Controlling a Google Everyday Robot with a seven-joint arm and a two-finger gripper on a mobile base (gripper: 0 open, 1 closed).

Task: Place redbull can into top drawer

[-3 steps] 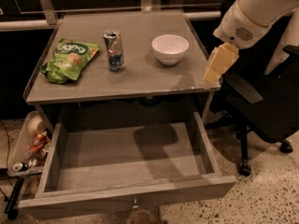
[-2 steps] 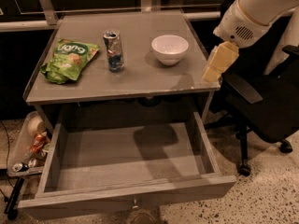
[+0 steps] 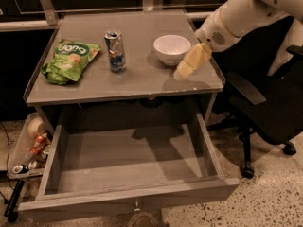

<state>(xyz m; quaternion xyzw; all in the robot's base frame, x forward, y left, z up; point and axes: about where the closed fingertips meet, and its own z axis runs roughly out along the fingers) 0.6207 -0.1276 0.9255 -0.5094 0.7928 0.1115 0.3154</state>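
The redbull can [image 3: 115,50] stands upright on the grey tabletop [image 3: 142,79], left of centre, between a green snack bag and a white bowl. The top drawer [image 3: 128,162] is pulled wide open below the tabletop, its flat bottom bare and a small knob [image 3: 137,205] on its front panel. My gripper [image 3: 189,63] hangs over the right part of the tabletop, just right of the bowl and well right of the can. It holds nothing that I can see.
A green snack bag [image 3: 70,60] lies at the table's left. A white bowl [image 3: 172,48] sits right of centre. A tray of litter [image 3: 28,148] hangs low at the left. A black office chair [image 3: 270,108] stands at the right.
My arm has moved left, bringing the gripper from the table's right edge to over the tabletop beside the bowl. The can and drawer have not moved.
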